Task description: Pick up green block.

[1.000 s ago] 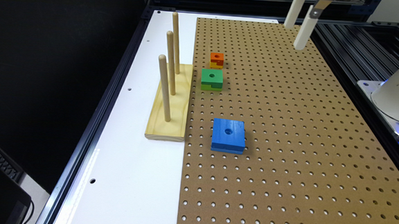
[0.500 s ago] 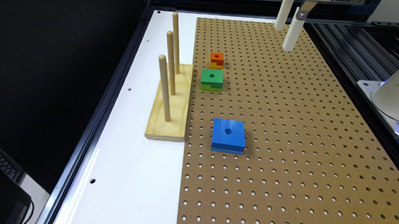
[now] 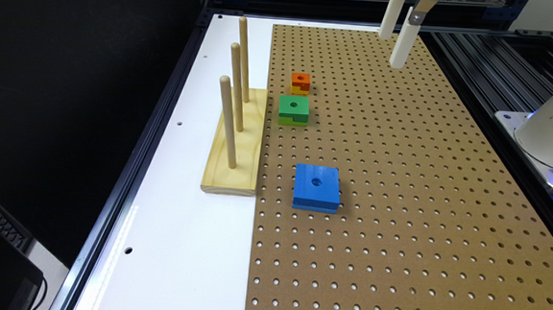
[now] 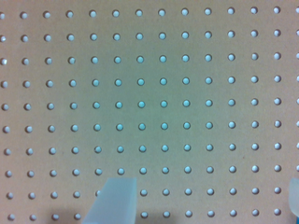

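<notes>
Green block (image 3: 293, 109) lies flat on the pegboard (image 3: 400, 182) just beside the peg stand (image 3: 236, 143), between orange block (image 3: 300, 82) and blue block (image 3: 317, 188), free to grasp; gripper (image 3: 398, 35) hangs high, well apart from the stand, fingers (image 4: 114, 198) spread wide, holding nothing.

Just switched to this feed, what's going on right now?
The gripper hangs open and empty above the far end of the pegboard, well off from the blocks. The green block sits untouched on the board, between the small orange block and the bigger blue block, next to the wooden peg stand. The wrist view has bare pegboard under the fingers, so the pick has not begun.
</notes>
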